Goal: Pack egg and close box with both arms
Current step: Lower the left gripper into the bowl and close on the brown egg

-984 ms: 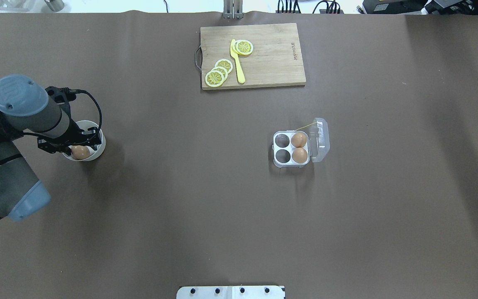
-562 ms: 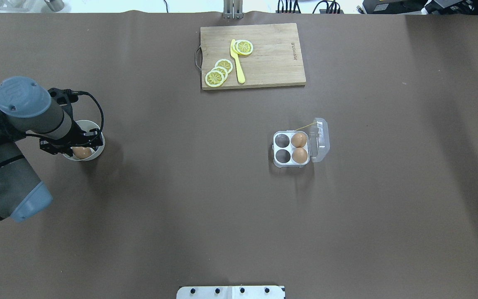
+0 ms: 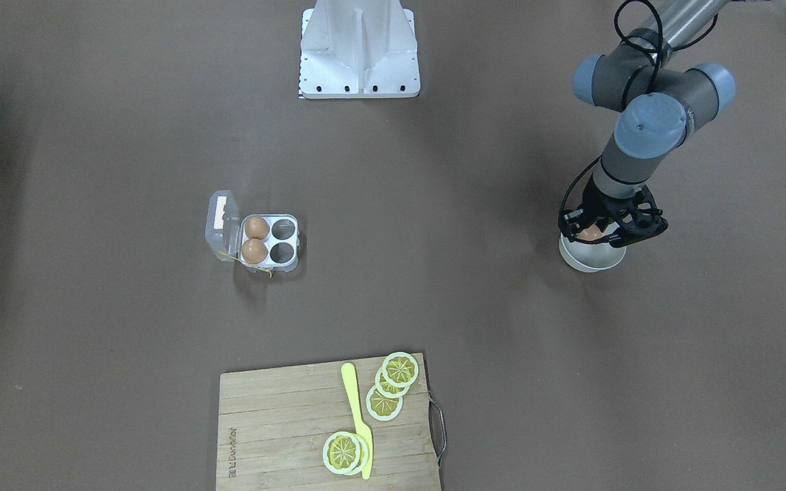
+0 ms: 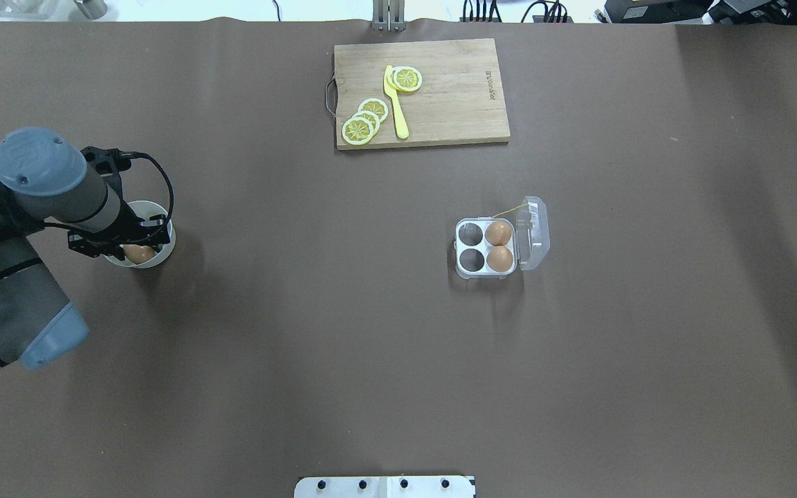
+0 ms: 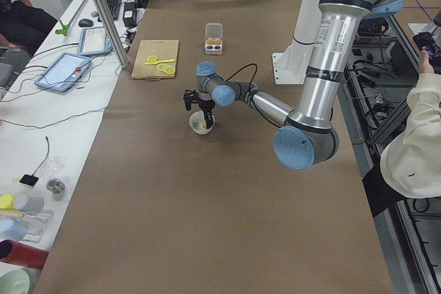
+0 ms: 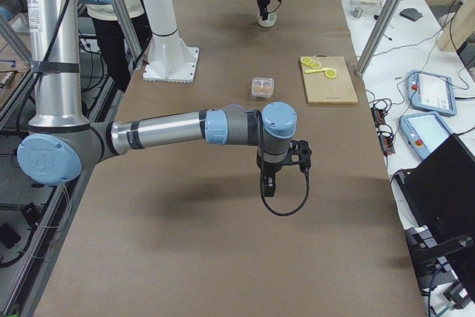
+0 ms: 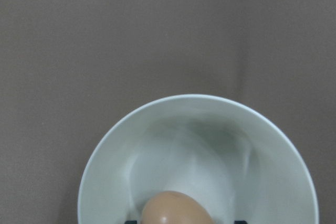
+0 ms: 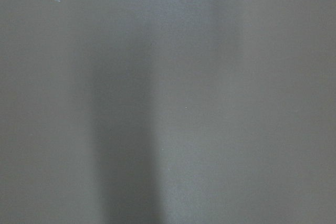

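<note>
The egg lies in a round white bowl at the table's left. My left gripper reaches down into the bowl, open, with a finger on either side of the egg. The clear box stands open mid-table, its lid folded to the right. Two brown eggs fill its right cups and the two left cups hold nothing. My right gripper shows only in the exterior right view, hanging over bare table, and I cannot tell if it is open or shut.
A wooden cutting board with lemon slices and a yellow knife lies at the far middle. The white base plate sits at the near edge. A person stands by the robot.
My left arm has stayed almost in place over the bowl. The box has not moved.
</note>
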`<state>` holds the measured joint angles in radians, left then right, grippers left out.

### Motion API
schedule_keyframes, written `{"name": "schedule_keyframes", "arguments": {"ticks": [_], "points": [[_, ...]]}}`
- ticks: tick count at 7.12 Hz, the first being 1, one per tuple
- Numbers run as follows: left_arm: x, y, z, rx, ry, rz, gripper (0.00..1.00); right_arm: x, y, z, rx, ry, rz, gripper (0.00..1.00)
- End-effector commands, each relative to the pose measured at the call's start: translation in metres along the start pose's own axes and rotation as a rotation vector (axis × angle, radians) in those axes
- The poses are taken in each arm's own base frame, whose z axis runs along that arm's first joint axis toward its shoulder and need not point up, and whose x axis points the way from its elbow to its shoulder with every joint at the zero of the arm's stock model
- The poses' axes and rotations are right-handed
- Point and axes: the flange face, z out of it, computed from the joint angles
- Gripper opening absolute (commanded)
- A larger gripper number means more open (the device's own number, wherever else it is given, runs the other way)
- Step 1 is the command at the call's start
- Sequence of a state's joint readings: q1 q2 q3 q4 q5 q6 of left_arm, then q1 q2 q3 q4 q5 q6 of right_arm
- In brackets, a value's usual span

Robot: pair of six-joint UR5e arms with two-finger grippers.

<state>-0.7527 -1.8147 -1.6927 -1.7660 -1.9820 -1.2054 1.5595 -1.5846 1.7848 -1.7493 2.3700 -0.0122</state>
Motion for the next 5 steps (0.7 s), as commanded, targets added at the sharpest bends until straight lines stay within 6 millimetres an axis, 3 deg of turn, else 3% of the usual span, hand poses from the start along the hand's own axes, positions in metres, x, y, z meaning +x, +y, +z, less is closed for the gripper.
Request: {"name": "schedule_keyframes", "arguments": {"ticks": [1, 3, 4, 5], "points": [[0.0004, 0.0003, 0.0051, -0.005, -0.007, 0.002, 0.64, -0.0001, -0.0001, 0.0006, -0.001, 0.000, 0.004, 1.00], [0.0004, 0.0003, 0.0052, -0.005, -0.007, 0.002, 0.64, -0.0006, -0.0001, 0.0001, 0.000, 0.000, 0.003, 1.00], [0.0008, 0.0005, 0.0045, -0.004, -0.005, 0.001, 0.57, -0.0006, -0.0001, 0.0001, 0.000, 0.000, 0.003, 1.00], [0.0006, 0.0005, 0.0046, -0.005, -0.007, 0.002, 0.35, -0.0011, -0.0007, -0.0004, 0.001, 0.000, 0.002, 1.00]]}}
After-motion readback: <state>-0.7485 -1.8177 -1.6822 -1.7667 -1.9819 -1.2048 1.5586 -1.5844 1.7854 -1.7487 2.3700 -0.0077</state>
